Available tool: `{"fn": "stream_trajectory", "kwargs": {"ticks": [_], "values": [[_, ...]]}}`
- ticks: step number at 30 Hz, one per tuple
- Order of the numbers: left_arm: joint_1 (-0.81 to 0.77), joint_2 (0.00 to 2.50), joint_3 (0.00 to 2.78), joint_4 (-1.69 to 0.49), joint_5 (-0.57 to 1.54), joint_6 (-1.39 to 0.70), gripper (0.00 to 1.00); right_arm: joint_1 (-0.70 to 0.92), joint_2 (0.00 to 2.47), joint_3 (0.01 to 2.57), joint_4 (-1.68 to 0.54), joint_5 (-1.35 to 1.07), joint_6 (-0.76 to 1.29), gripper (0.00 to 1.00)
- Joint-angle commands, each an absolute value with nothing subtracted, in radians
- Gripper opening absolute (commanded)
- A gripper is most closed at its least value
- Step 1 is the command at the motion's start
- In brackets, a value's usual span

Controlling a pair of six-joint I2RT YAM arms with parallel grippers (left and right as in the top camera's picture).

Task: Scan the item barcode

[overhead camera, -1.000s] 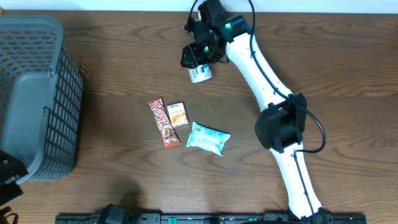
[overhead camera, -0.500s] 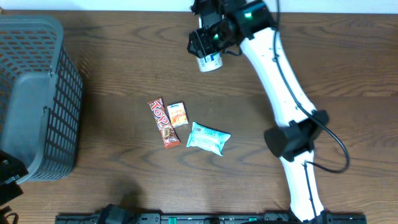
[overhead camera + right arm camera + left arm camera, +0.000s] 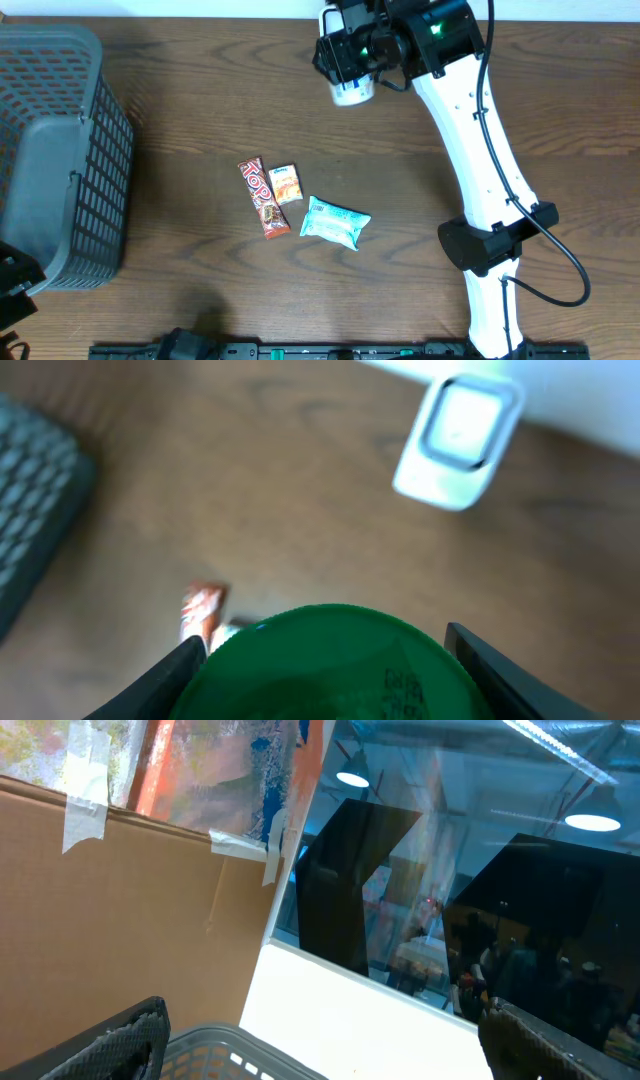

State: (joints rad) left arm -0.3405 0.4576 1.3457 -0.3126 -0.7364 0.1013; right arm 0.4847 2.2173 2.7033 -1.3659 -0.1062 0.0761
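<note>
Step in hand: carrying item to scanner.

Gripped by the right jaws, closed on its two sides: small white round tub with green lid (image 3: 352, 92), at the far side of the brown wooden counter (image 3: 200, 100), right of centre. Judged lifted off the surface.

From right wrist: green lid (image 3: 330, 660) filling the lower frame, a dark finger (image 3: 150, 690) at each side, touching it. Beyond, at the far edge: white rounded box with a dark-rimmed window (image 3: 455, 440), taken to be the scanner. Apart from the tub, not yet squarely faced by it. Which side carries the barcode, cannot tell.

Left jaws wide open, nothing between them, parked at near left beside the grey plastic mesh basket (image 3: 60, 150). No part in this step.

Lying untouched at mid-counter: red-brown chocolate bar wrapper (image 3: 262, 198), small orange sachet (image 3: 287, 184) just beside it, pale blue packet (image 3: 335, 222) just right of both.

Done: grasp and lift. Left: bring tub to the window, turn barcode toward it, obtain a read. Scan judged not yet made; roughly halfway.
</note>
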Motion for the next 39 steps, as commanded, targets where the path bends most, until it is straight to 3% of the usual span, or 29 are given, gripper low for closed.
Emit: {"fn": "stream_trajectory", "kwargs": {"ticks": [1, 10, 23, 31, 39], "values": [[-0.339, 0.450, 1.341, -0.311, -0.746, 0.093, 0.98, 0.493, 2.213, 2.703, -1.300, 0.090, 0.088, 0.51], [-0.339, 0.450, 1.341, -0.311, -0.745, 0.093, 0.98, 0.492, 2.213, 2.481, -0.876, 0.293, -0.146, 0.50], [-0.339, 0.450, 1.341, -0.311, -0.746, 0.093, 0.98, 0.460, 2.223, 2.082, 0.000, 0.366, -0.327, 0.55], [-0.339, 0.450, 1.341, -0.311, -0.746, 0.093, 0.98, 0.419, 2.353, 2.064, 0.286, 0.364, -0.447, 0.54], [-0.339, 0.450, 1.341, -0.313, -0.745, 0.093, 0.98, 0.411, 2.546, 2.064, 0.642, 0.361, -0.704, 0.58]]}}
